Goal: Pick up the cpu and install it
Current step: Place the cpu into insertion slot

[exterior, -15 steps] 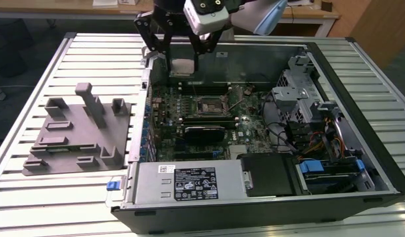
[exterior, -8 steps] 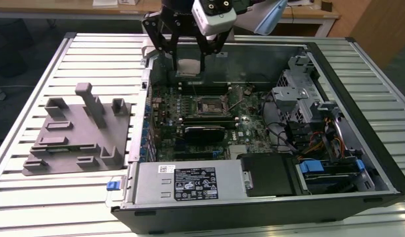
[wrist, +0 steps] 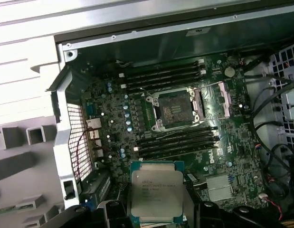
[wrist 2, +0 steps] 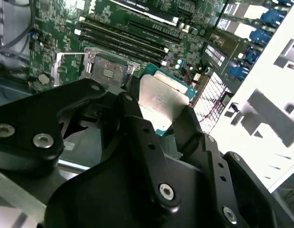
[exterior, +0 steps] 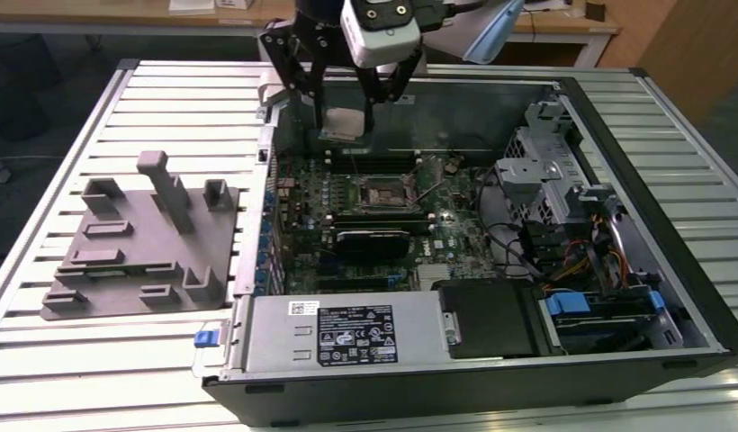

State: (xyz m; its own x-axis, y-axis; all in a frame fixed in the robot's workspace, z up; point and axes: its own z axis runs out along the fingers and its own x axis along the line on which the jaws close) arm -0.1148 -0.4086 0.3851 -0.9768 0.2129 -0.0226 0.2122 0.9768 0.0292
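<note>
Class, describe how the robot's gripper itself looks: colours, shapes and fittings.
The gripper is matt black, built of angular linked bars fastened with silver round-headed screws. In the exterior view, a pale grey box-shaped camera with dark lenses is mounted above it.

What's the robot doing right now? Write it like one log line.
claw: shut on cpu | cpu: held over open computer case | socket: open, empty

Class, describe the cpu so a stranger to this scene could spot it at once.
Find the open computer case on the slatted table. Over its green motherboard hangs the black gripper, shut on the cpu. It is a small flat square with a pale silver top, held in the air, unlike the open socket fixed on the board.
</note>
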